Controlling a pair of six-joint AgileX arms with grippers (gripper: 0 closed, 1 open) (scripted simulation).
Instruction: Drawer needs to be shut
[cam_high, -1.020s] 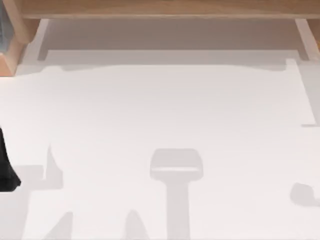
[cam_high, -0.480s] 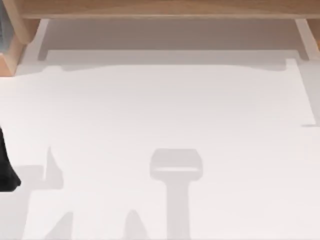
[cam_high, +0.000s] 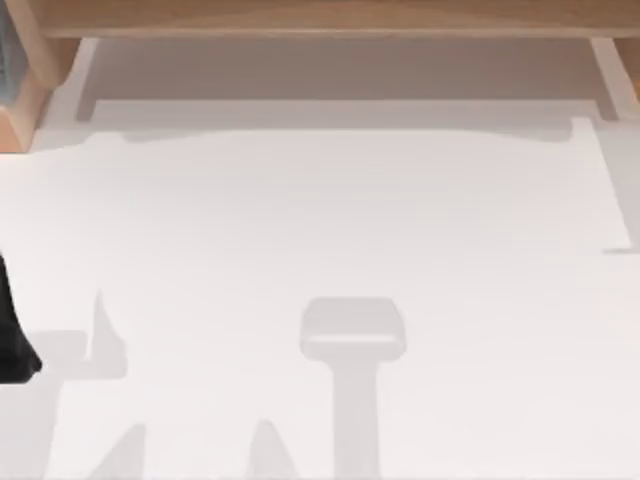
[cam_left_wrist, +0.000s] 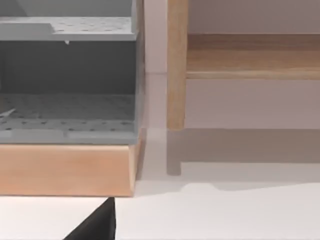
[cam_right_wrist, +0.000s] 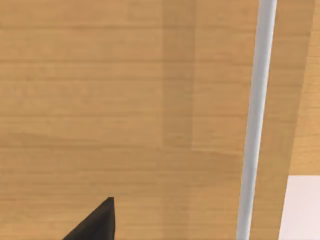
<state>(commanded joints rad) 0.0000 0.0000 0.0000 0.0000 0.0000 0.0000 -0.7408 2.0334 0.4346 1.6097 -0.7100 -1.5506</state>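
**Wooden frame at far edge**

Wooden frame (cam_high: 330, 15) runs along the table's (cam_high: 330, 220) far side, spanning nearly the full width. Left arm (cam_high: 12, 330) parked at the left edge; can't tell its grip. Right gripper (cam_right_wrist: 95, 222) faces wood panel, grip unclear.

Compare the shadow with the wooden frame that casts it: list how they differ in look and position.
1. Colour: the shadow is grey-beige; the wooden frame is light tan with visible grain.
2. Position: in the top view, the shadow falls on the white table, while the wooden frame runs along the far edge.
3. Form: the shadow is flat; the wooden frame is solid boards.
Shared: the frame and its shadow span nearly the whole width.
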